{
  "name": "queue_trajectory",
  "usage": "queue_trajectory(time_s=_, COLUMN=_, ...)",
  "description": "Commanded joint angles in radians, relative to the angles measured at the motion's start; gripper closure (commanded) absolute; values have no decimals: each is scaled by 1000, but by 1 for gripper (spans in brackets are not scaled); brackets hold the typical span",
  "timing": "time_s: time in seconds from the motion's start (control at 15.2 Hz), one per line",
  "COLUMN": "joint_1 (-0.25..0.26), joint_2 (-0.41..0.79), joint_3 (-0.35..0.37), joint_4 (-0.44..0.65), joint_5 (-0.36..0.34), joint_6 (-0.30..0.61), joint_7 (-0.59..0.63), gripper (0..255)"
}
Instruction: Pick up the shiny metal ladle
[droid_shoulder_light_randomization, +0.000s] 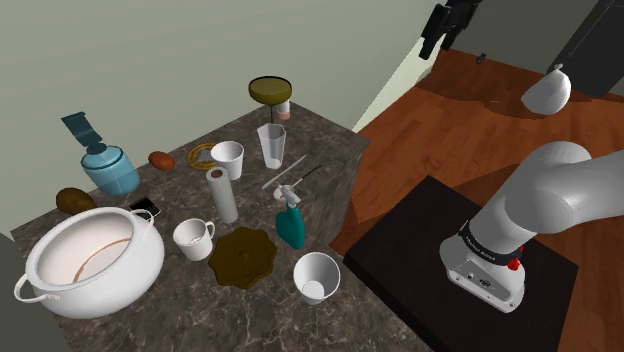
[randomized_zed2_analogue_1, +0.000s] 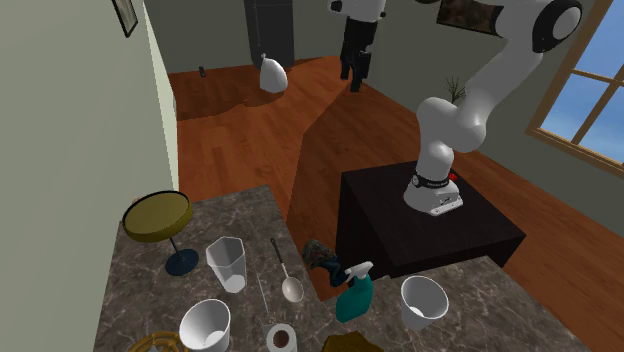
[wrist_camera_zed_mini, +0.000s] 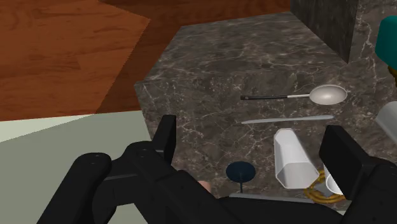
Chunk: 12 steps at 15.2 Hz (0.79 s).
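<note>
One ladle (randomized_zed2_analogue_1: 291, 288) lies flat on the marbled counter (randomized_zed2_analogue_1: 490, 305), at the lower middle of the second exterior view, between one clear beaker (randomized_zed2_analogue_1: 228, 262) and one teal spray bottle (randomized_zed2_analogue_1: 353, 296), just beside one thin grey strip (wrist_camera_zed_mini: 286, 119). You also have three white cups (droid_shoulder_light_randomization: 227, 158), one white pot (droid_shoulder_light_randomization: 90, 262) and one paper roll (droid_shoulder_light_randomization: 221, 193) there. Your gripper (droid_shoulder_light_randomization: 432, 42) hangs at the shoulder view's top right, well apart, fingers (wrist_camera_zed_mini: 167, 137) spread on nothing.

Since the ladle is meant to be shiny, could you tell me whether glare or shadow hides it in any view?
Wrist view: the ladle is evenly lit, its bowl pale against the dark counter, no glare. Second exterior view: likewise unshadowed; a shadow crosses the wooden floor.
</note>
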Motion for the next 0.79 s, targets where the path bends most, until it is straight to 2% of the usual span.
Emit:
queue_trajectory(time_s=0.0, joint_1=0, joint_2=0, joint_3=0, joint_4=0, joint_5=0, joint_6=0, joint_7=0, gripper=0)
queue_trajectory(time_s=0.4, joint_1=-29, joint_2=18, joint_3=85, joint_4=-166, joint_5=65, joint_6=173, joint_7=231, gripper=0)
queue_trajectory(time_s=0.73, joint_1=-46, joint_2=86, joint_3=163, joint_4=-262, joint_5=120, joint_6=334, joint_7=420, gripper=0)
